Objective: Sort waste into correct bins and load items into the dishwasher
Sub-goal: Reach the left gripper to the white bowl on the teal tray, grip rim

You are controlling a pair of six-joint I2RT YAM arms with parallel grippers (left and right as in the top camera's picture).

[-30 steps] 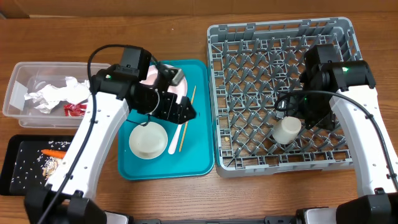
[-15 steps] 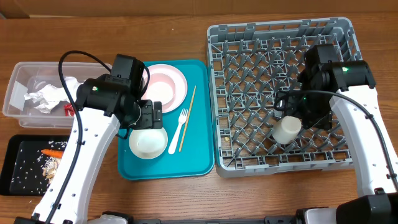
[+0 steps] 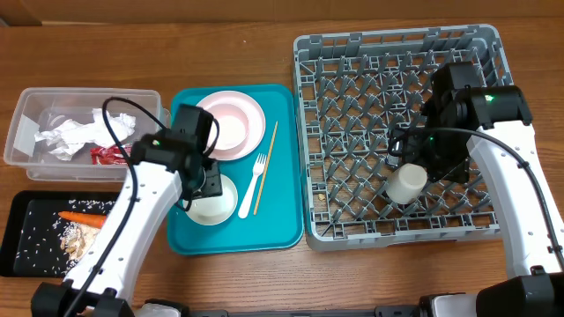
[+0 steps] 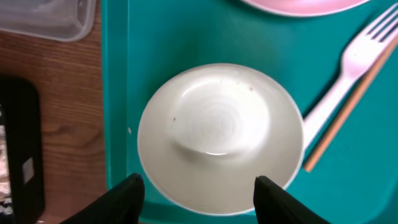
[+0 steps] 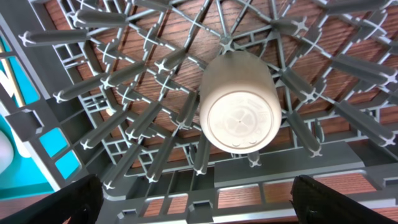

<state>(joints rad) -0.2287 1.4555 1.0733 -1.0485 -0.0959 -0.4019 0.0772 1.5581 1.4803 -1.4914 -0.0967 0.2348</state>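
A white bowl sits upright on the teal serving tray. My left gripper hovers over the bowl's near rim, jaws apart, holding nothing. Behind it lies the pink plate, and to its right the white fork and a chopstick. In the grey dish rack a small white cup stands upside down among the pegs. My right gripper is wide open just above it, clear of the cup.
A clear tub at the left holds crumpled napkins and a red wrapper. In front of it, a black tray holds a carrot, scraps and rice grains.
My left arm swung from the tray's middle back over the white bowl and lowered, its jaws narrowing. The right arm and the cup have not moved.
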